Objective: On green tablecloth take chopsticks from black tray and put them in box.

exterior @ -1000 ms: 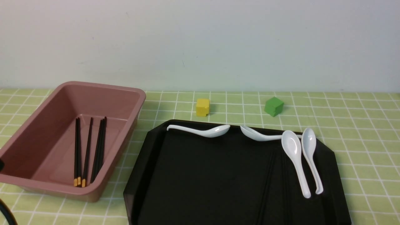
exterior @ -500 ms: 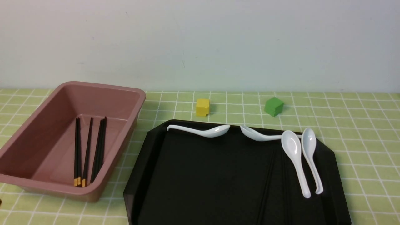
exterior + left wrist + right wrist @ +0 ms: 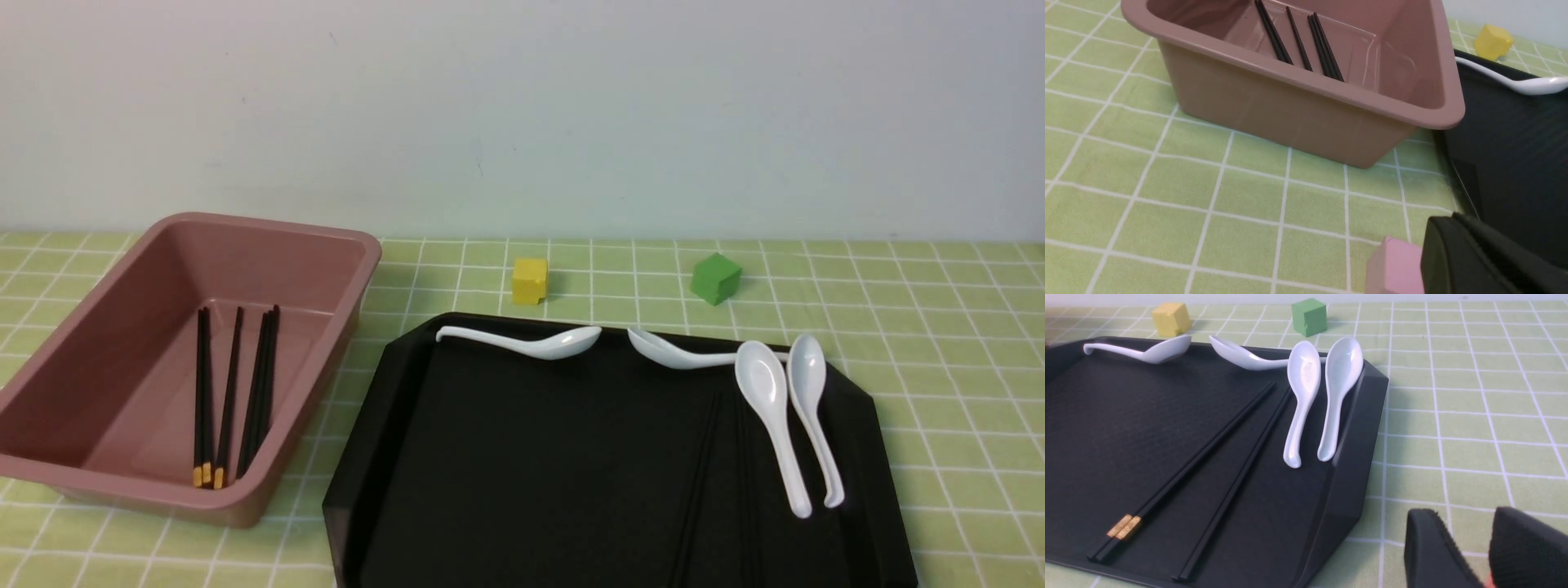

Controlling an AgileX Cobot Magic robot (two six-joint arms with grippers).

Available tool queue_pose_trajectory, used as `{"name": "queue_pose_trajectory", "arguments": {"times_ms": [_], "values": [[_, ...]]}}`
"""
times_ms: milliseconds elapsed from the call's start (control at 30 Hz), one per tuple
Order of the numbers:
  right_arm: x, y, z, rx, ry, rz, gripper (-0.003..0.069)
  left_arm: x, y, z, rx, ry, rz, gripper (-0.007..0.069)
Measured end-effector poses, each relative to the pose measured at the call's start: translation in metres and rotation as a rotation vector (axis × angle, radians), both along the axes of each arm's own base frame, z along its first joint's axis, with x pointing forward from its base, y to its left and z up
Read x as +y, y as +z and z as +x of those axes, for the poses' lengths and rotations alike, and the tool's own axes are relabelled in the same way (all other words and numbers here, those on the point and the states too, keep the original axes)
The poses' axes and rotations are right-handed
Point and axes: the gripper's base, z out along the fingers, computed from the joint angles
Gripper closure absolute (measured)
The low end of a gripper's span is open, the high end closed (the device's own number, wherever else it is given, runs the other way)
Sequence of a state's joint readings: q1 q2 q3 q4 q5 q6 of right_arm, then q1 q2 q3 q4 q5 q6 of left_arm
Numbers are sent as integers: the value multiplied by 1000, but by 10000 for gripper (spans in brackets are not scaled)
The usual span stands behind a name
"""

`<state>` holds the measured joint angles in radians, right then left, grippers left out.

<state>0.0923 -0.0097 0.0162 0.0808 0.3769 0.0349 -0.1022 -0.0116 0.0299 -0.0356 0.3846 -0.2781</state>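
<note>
Four chopsticks (image 3: 1208,457) lie on the black tray (image 3: 1347,449), apart from the right gripper (image 3: 1484,547) (fingers slightly spread, empty).

left arm: out of the front view | left black ridged-pad tool (image 3: 1478,261): both pads show low in its wrist view, shut together | right black ridged-pad tool (image 3: 1470,551): two pads parted by a narrow gap, nothing between them, low over the bench
</note>
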Motion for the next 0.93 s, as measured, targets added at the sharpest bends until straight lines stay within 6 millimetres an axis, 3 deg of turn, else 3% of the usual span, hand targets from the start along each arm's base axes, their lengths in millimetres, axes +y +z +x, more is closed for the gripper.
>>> {"name": "queue_pose_trajectory", "arguments": {"times_ms": [933], "values": [[0, 0, 0, 0, 0, 0, 419, 0, 0, 0, 1, 0, 1, 608]]}}
